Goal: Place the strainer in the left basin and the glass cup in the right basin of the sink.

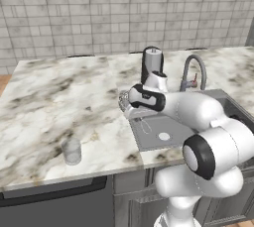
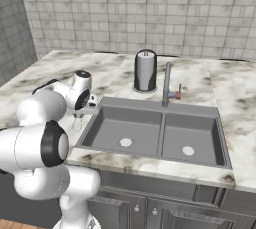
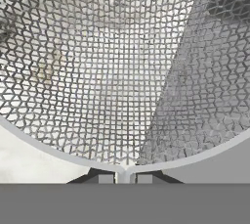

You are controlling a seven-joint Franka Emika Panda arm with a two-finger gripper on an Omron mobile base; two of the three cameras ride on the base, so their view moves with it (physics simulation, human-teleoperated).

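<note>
The strainer (image 3: 122,71) spreads its silvery mesh bowl across the hand view, and my gripper (image 3: 126,178) is shut on its rim at the bottom. In the left base view the strainer (image 1: 124,100) hangs at my gripper (image 1: 129,103), above the counter edge at the back-left corner of the sink (image 1: 149,144), with its thin wire handle dangling over the left basin (image 1: 158,129). The glass cup (image 1: 72,150) stands upright on the marble counter, well left of the sink. The left basin (image 2: 125,129) and right basin (image 2: 191,137) each show a round white drain.
A tall dark steel canister (image 2: 145,70) stands behind the sink, next to the grey gooseneck faucet (image 2: 167,84). A tiled wall (image 2: 150,13) closes the back. Marble counter (image 1: 59,97) stretches wide to the left of the sink.
</note>
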